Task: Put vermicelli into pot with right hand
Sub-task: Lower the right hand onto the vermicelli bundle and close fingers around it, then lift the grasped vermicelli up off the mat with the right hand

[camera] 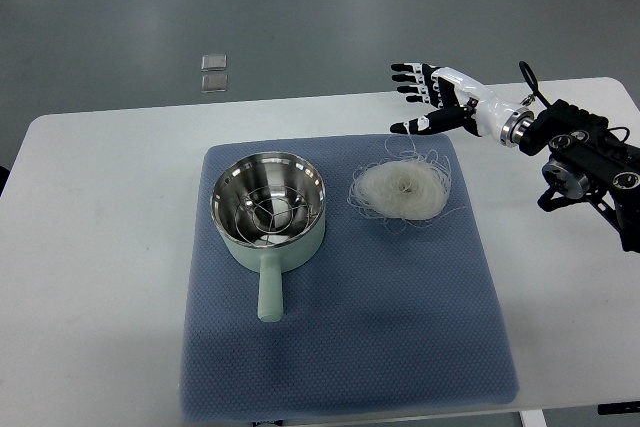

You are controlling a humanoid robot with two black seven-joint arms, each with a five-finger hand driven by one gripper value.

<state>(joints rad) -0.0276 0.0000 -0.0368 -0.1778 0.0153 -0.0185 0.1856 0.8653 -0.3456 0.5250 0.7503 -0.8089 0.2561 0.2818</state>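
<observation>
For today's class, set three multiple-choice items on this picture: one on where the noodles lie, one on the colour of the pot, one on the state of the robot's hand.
1. Where does the white nest of dry vermicelli lie?
A. inside the pot
B. on the blue mat, right of the pot
C. on the bare table, off the mat

2. What colour is the outside of the steel-lined saucepan?
A. pale green
B. red
C. black

3. What state is the right hand in?
A. closed around the vermicelli
B. gripping the pot handle
C. open, holding nothing

Answers:
1 B: the vermicelli rests on the blue textured mat, apart from the saucepan.
2 A: its wall and handle are pale green.
3 C: the fingers are spread beyond the vermicelli's far edge, with nothing in them.
</observation>
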